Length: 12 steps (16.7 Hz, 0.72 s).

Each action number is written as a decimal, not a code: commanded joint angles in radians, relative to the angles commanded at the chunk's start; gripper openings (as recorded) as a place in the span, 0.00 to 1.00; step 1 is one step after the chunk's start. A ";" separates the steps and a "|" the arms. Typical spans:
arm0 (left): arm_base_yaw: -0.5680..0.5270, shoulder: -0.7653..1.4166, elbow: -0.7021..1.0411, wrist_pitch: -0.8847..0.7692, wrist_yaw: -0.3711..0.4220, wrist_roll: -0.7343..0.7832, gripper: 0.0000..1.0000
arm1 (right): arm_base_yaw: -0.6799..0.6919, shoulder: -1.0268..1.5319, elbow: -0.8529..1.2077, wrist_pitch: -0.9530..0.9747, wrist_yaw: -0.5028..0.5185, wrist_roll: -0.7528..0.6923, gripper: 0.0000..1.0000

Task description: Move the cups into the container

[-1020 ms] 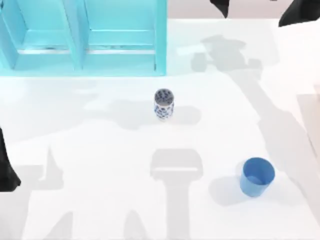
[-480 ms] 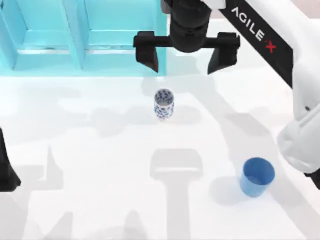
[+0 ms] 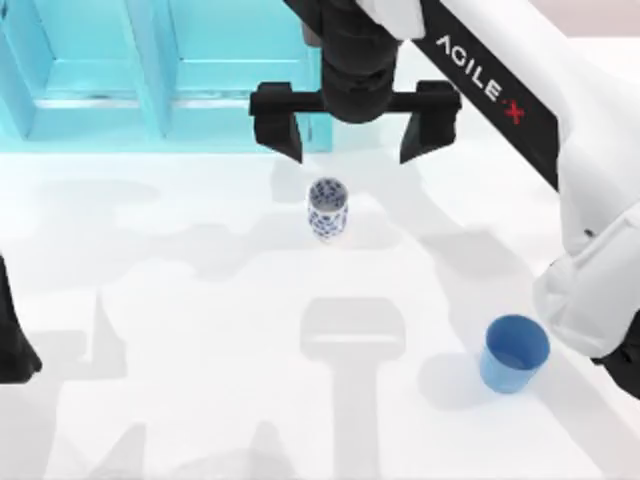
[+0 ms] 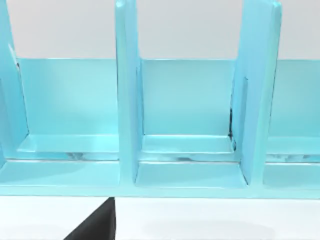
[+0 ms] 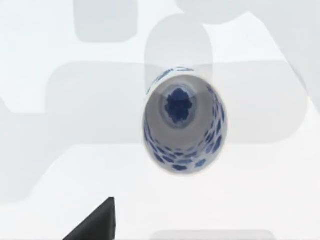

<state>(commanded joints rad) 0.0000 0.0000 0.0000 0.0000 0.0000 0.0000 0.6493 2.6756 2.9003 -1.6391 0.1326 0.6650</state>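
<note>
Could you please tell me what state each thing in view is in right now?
Patterned cup: upright, on the table, not held.
Plain blue cup: upright, at the table's right, untouched.
Container: compartments open, no cup inside.
Right tool: open, poised over the patterned cup.
Left arm: parked at the table's left edge.

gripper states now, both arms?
Right tool: open, holding nothing, above the patterned cup.
Left tool: parked at the table's left edge; cannot tell.
</note>
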 joint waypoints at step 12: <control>0.000 0.000 0.000 0.000 0.000 0.000 1.00 | -0.019 -0.075 -0.468 0.389 -0.004 -0.019 1.00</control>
<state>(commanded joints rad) 0.0000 0.0000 0.0000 0.0000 0.0000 0.0000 0.6306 2.6011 2.4324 -1.2497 0.1287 0.6463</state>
